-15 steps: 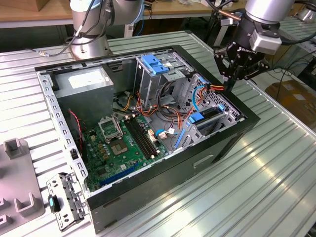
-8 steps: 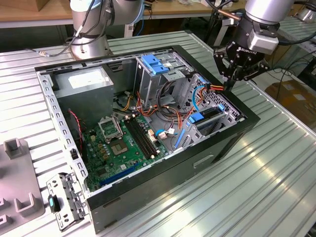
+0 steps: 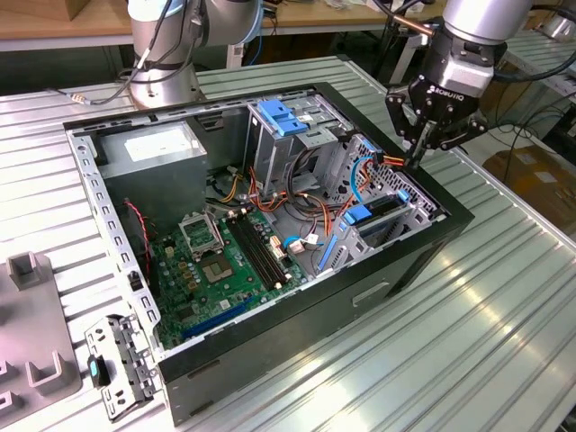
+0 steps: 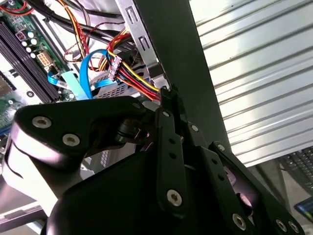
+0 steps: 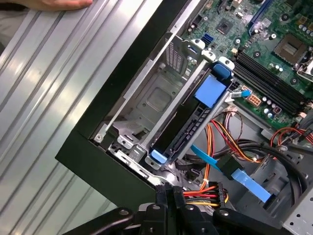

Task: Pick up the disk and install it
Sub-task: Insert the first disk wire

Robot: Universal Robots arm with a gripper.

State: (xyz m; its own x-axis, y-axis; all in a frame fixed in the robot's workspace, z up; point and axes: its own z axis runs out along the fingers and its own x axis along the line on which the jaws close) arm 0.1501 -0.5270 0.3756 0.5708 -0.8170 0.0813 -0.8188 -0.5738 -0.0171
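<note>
The disk, a dark drive in a blue carrier, sits on edge in the drive cage at the case's corner on the exterior view's right. In the first wrist view the disk lies in the metal bay with blue tabs at both ends. My gripper hangs just above the case rim beside that cage. Its fingers are shut on the red, yellow and black power cable close to its connector. In the second wrist view the gripper has the power cable running into its closed tips.
The open computer case lies on a ribbed metal table. It holds the motherboard, a light-blue latch plate and a blue data cable. Grey fixtures stand at the exterior view's left. A hand rests on the table.
</note>
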